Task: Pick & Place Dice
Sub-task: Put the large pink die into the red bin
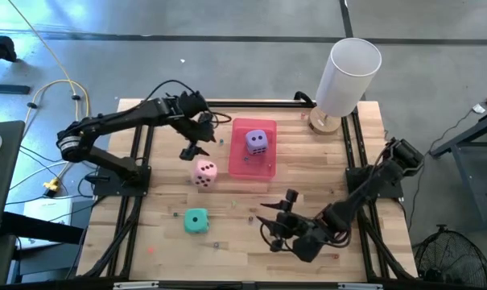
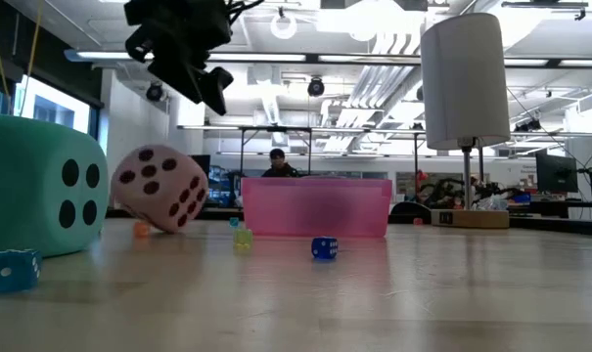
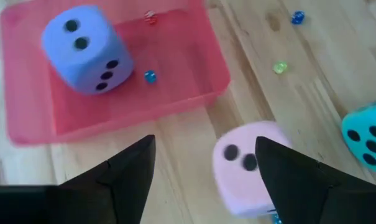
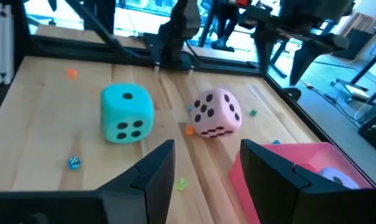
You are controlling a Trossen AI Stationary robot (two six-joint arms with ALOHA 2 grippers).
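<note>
While the left arm reaches across the table, its gripper (image 1: pixel 196 147) hangs raised, jaws apart and empty. The pink die (image 1: pixel 204 172) lies tilted on the table just beyond and below the fingertips. The purple die (image 1: pixel 257 142) sits in the tray (image 1: pixel 237 163) further ahead. The right gripper (image 1: pixel 280 216) is raised, jaws apart and empty; the teal die (image 1: pixel 196 221) lies well ahead of it.

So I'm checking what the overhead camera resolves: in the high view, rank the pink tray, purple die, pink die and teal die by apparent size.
1. Pink tray, clearly largest.
2. Pink die, teal die and purple die: they look alike, so no ranking among them.
</note>
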